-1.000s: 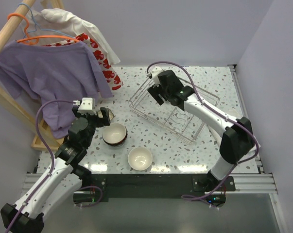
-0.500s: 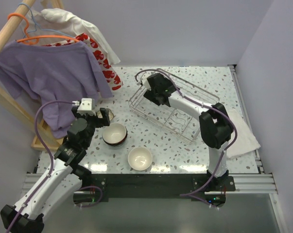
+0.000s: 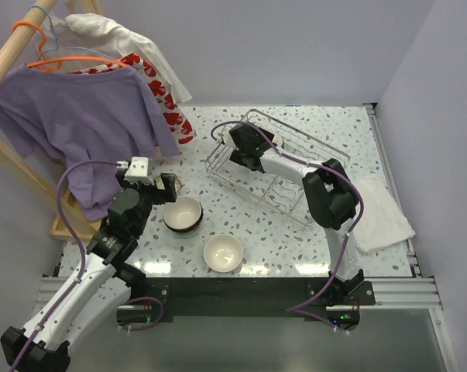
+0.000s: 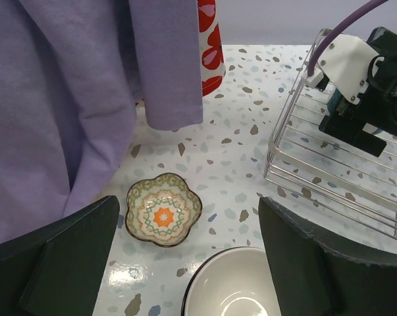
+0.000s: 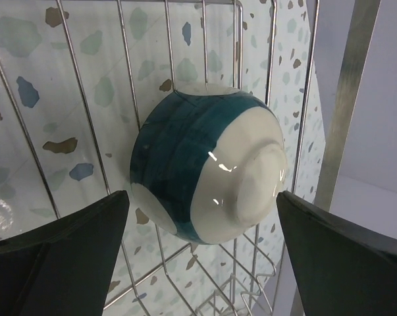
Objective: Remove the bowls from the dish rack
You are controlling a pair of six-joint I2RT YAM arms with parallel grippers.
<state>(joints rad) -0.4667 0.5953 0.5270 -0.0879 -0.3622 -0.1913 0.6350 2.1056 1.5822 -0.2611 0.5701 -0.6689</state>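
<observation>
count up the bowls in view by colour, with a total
white bowl: 1
dark-sided bowl: 1
teal-and-white bowl, in the dish rack: 1
patterned flower-shaped dish: 1
total: 4

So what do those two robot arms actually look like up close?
The left arm and right arm match: white tube-like links joined by chunky black joints, each trailed by a looping purple cable. The left end effector and right end effector each carry two broad, dark, flat fingers. A white block sits on the left wrist.
</observation>
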